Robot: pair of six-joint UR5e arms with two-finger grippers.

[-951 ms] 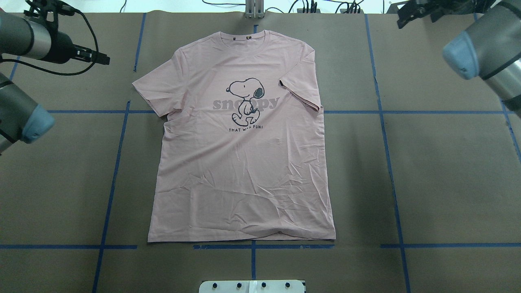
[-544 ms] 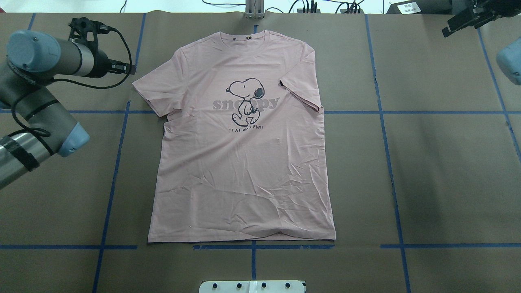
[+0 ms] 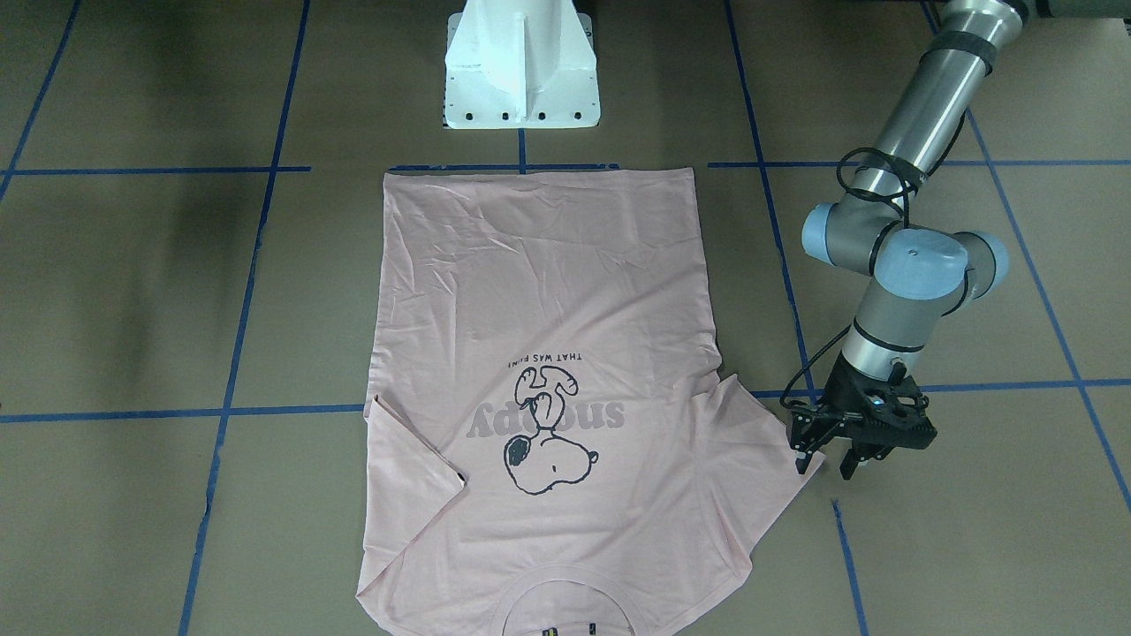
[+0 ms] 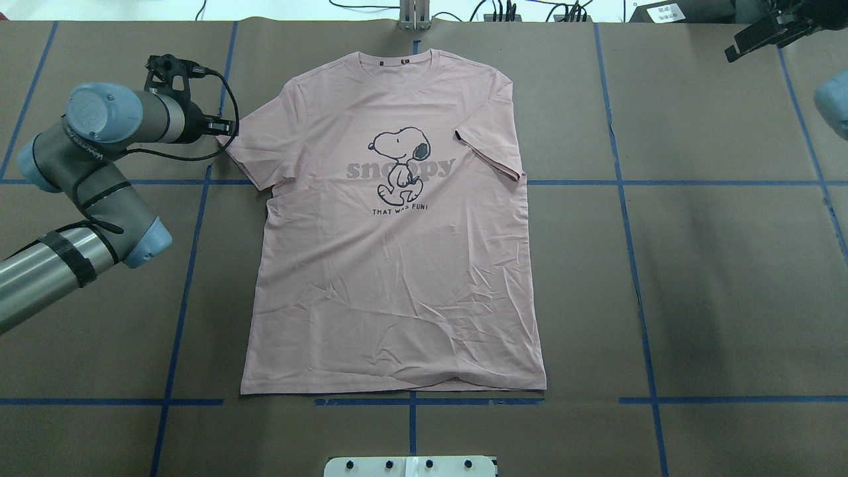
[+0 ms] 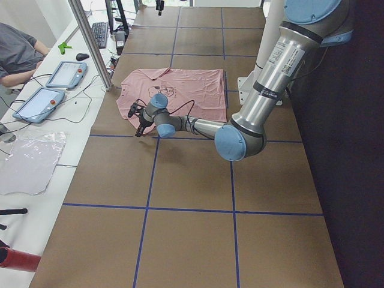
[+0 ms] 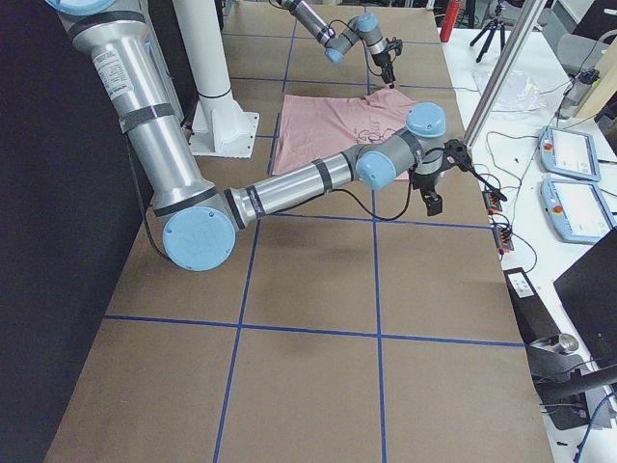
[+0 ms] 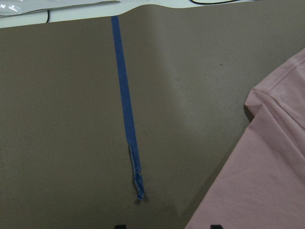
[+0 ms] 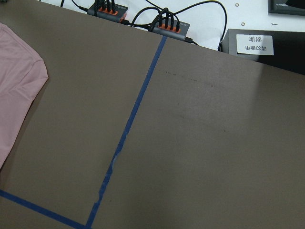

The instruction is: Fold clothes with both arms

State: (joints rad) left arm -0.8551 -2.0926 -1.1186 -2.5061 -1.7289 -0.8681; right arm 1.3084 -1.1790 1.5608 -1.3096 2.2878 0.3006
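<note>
The pale pink T-shirt (image 4: 397,278) lies flat and print up on the brown table, collar at the far edge. Its sleeve on the robot's right is folded in over the body. It also shows in the front view (image 3: 548,291). My left gripper (image 3: 826,465) is open and empty, pointing down just off the tip of the left sleeve, one finger at the sleeve's edge. In the overhead view the left gripper (image 4: 224,126) sits beside that sleeve. My right gripper (image 4: 755,41) hangs over bare table at the far right corner, away from the shirt. Its jaws stand wide open.
The white pedestal base (image 3: 521,71) stands at the near edge behind the shirt's hem. Blue tape lines (image 4: 633,265) grid the table. Power strips and cables (image 8: 164,24) lie along the far edge. An operator (image 5: 18,54) with tablets sits beyond it, by an upright metal post (image 5: 90,42).
My left arm has swung in from the left, bringing its gripper to the tip of the left sleeve. My right gripper has moved further right, toward the far right corner.
</note>
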